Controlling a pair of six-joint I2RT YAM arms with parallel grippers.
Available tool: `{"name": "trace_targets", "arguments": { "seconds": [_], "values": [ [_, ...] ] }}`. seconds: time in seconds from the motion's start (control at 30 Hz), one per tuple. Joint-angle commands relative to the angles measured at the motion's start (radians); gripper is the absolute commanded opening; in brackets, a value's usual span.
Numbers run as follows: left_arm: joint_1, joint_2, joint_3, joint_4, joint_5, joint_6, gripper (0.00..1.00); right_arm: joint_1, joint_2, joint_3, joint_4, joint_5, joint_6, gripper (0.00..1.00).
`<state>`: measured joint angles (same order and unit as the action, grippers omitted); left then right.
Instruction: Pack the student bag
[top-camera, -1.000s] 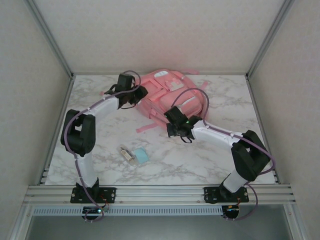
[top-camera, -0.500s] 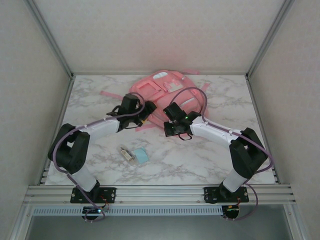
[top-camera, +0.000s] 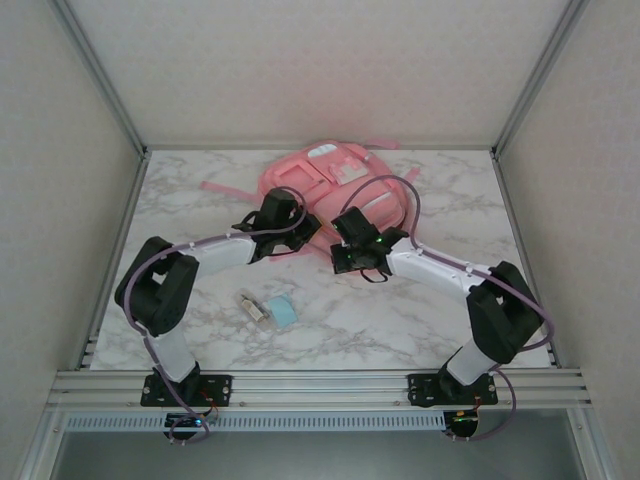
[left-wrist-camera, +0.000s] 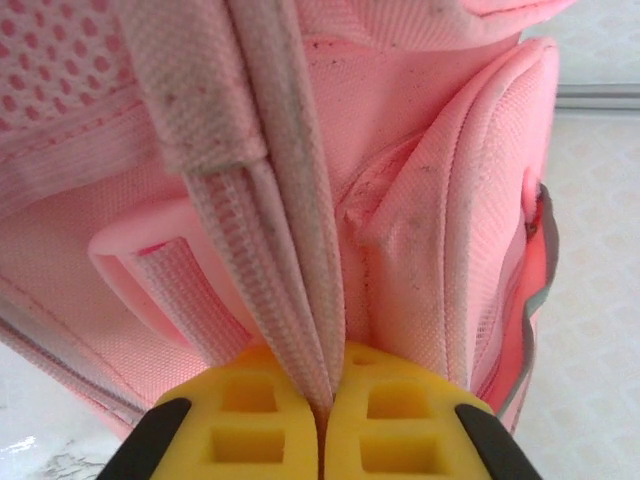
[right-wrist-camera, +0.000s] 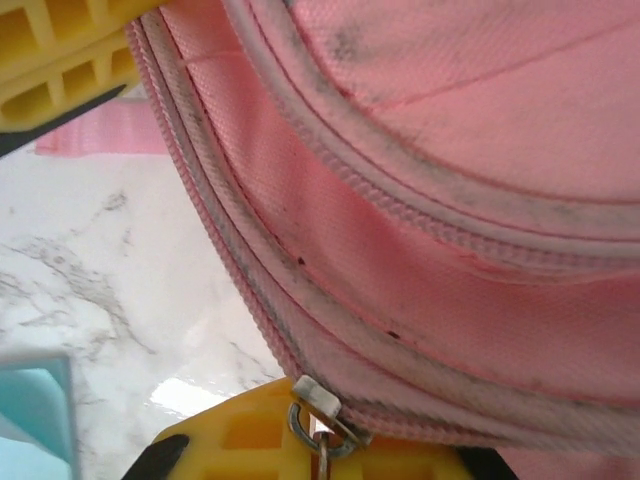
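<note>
Bright even light, soft shadows, mild glare

The left arm (top-camera: 190, 262) rises from its base to a dark elbow low on the left, and its white forearm then runs inward toward the middle of the table. The left gripper (top-camera: 303, 236) sits at the end of that reach. In the left wrist view its 2 yellow pads (left-wrist-camera: 250, 420) are pressed together, pinching a pink zip edge of the student bag (left-wrist-camera: 440, 200).

The right arm (top-camera: 440, 268) mirrors it, elbow low on the right and forearm angled inward. The right gripper (top-camera: 340, 254) lies just beside the left one. Its 2 fingers (right-wrist-camera: 250, 440) meet, and a metal zip pull (right-wrist-camera: 312, 410) seems caught between them, though the frame edge cuts off the tips.
</note>
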<state>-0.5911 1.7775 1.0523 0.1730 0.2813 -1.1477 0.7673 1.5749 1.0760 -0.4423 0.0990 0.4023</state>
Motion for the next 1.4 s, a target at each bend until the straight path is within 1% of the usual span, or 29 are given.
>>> {"name": "trace_targets", "arguments": {
  "seconds": [0.0,0.1,0.27,0.4,0.47,0.53,0.6,0.7,0.8,0.87,0.93,1.07,1.13,1.2,1.23,1.33,1.37],
  "values": [
    [0.027,-0.04,-0.029,-0.058,-0.067,0.086,0.0,-0.038,-0.084,-0.045,-0.15,0.122,-0.131,0.0],
    [0.056,-0.09,-0.063,-0.117,-0.061,0.138,0.0,-0.119,-0.103,-0.076,-0.161,0.139,-0.16,0.0],
    [0.108,-0.138,-0.09,-0.184,-0.039,0.196,0.0,-0.237,-0.121,-0.111,-0.114,0.146,-0.217,0.0],
    [0.155,-0.163,-0.074,-0.236,-0.031,0.253,0.0,-0.324,-0.115,-0.1,-0.103,0.162,-0.248,0.0],
    [0.186,-0.177,-0.064,-0.25,-0.052,0.293,0.0,-0.373,-0.114,-0.096,-0.106,0.163,-0.248,0.0],
    [0.213,-0.178,-0.04,-0.269,-0.067,0.326,0.0,-0.394,-0.116,-0.086,-0.127,0.156,-0.244,0.0],
    [0.234,-0.168,-0.01,-0.268,-0.076,0.354,0.0,-0.394,-0.128,-0.087,-0.133,0.112,-0.244,0.0],
    [0.26,-0.125,0.05,-0.26,-0.087,0.386,0.0,-0.394,-0.162,-0.11,-0.123,-0.035,-0.23,0.0],
    [0.28,-0.047,0.142,-0.258,-0.087,0.41,0.0,-0.389,-0.209,-0.158,-0.084,-0.206,-0.174,0.0],
    [0.289,0.026,0.236,-0.279,-0.073,0.43,0.0,-0.369,-0.244,-0.199,-0.03,-0.316,-0.119,0.0],
    [0.29,0.096,0.342,-0.32,-0.038,0.448,0.0,-0.328,-0.267,-0.233,0.028,-0.367,-0.058,0.0],
    [0.287,0.208,0.521,-0.366,0.062,0.448,0.0,-0.214,-0.258,-0.248,0.117,-0.374,0.02,0.0],
    [0.283,0.221,0.554,-0.375,0.08,0.447,0.0,-0.17,-0.233,-0.226,0.121,-0.345,0.011,0.0],
    [0.282,0.208,0.556,-0.39,0.072,0.454,0.0,-0.16,-0.211,-0.21,0.116,-0.29,0.014,0.0],
    [0.283,0.197,0.553,-0.41,0.058,0.465,0.09,-0.159,-0.202,-0.201,0.119,-0.275,0.013,0.0],
    [0.285,0.161,0.537,-0.492,0.019,0.504,0.62,-0.159,-0.181,-0.175,0.129,-0.26,0.006,0.0],
    [0.284,0.143,0.518,-0.511,0.014,0.509,0.7,-0.16,-0.174,-0.167,0.13,-0.251,0.002,0.0]
  ]
}}
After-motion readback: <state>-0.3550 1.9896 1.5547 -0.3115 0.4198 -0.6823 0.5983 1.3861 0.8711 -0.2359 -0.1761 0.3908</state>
